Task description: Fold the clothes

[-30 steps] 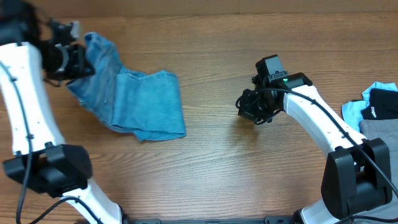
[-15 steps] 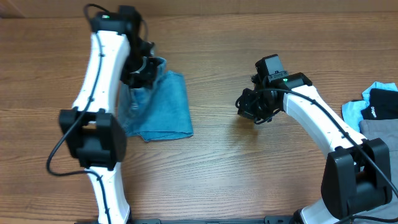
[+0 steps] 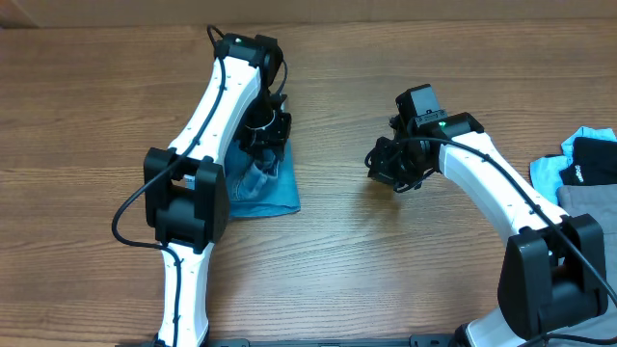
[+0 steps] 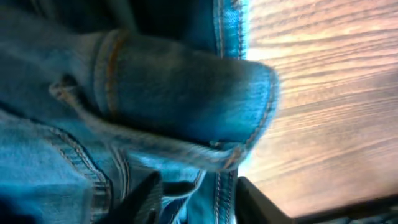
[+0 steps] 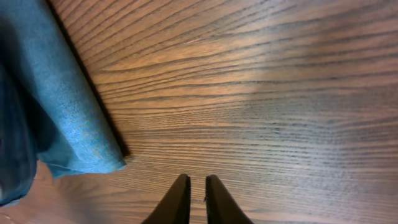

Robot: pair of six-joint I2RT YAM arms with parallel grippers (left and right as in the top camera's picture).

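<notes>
Table [image 3: 386,280] first: bare wood over most of it, no change there.

Jeans [image 3: 280,193]: big change. A second ago they lay spread wide, with my left arm at their far left end. Half a second ago the arm was halfway across them. Now it's over their right part and the denim is one narrow stack. I read that as one end carried across onto the rest, so this fold is nearly done. The release has begun, and it still needs a press flat. Further folds are likely, since the stack looks lumpy.

Spare clothes [image 3: 586,162]: well right of the jeans, not moved.

Right arm: same pose in all three overhead frames, parked to the right of the jeans and clear of them.

Left gripper [image 3: 264,135]: on top of the jeans. Denim runs between the fingers [image 4: 146,196], but they are opening, so I judge it to be letting go of the jeans, though the contact itself is out of frame.

Right gripper [image 5: 197,193]: tips almost together, nothing between them, over wood.

View differences:
- Overhead: my left arm hides most of the jeans, only their right strip and lower corner show. It's the only view with the spare clothes.
- Left wrist: a rolled denim fold with seam stitching hangs just above the fingers, so the top layer isn't flat.
- Right wrist: the jeans' near edge lies flat on the wood and my tips are apart from it.
</notes>
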